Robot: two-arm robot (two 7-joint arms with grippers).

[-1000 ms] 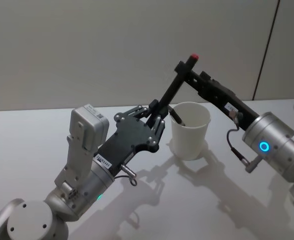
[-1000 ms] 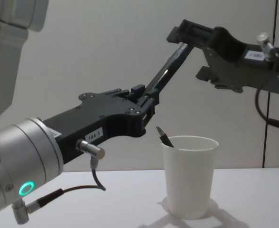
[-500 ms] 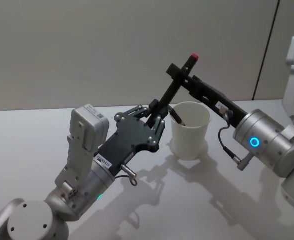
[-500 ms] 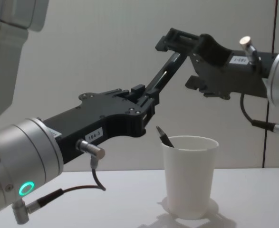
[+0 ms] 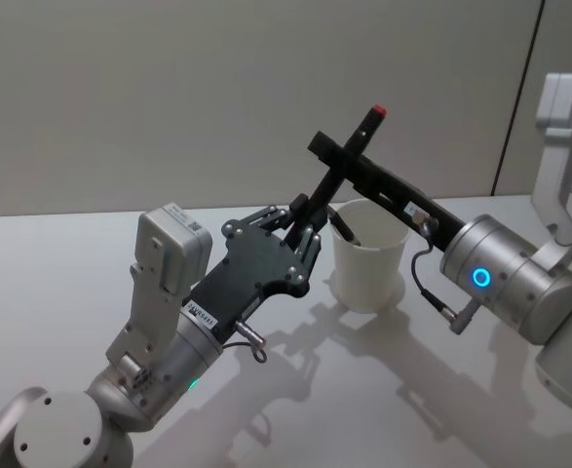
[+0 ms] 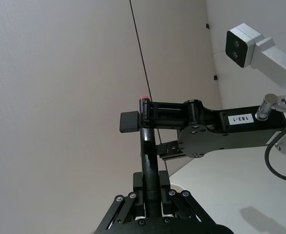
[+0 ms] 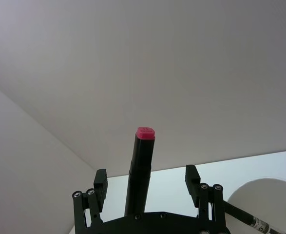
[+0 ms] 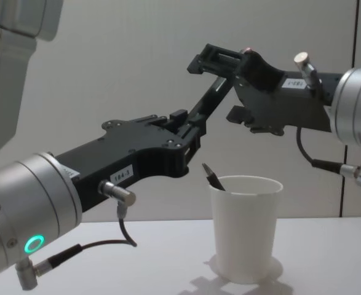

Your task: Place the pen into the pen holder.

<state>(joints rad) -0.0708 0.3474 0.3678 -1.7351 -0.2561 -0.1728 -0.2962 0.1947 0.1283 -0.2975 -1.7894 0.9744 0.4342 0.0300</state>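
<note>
Pen (image 5: 339,174): black barrel, red end cap; held in the air, tilted, lower end left of the cup, red end uppermost.

My left gripper (image 5: 305,222): fingers clamped on the pen's lower end (in the left wrist view the barrel rises from between them); arm reaches forward from the near left.

My right gripper (image 5: 330,151): reaches in from the right; fingers spread wide, one on each side of the barrel just below the red cap; the right wrist view shows a gap on both sides; it grips nothing.

Pen holder (image 5: 368,261): white paper cup, upright on the white table (image 5: 71,283), below the right gripper; a second black pen (image 5: 344,227) leans inside against the rim on my left side.
</note>
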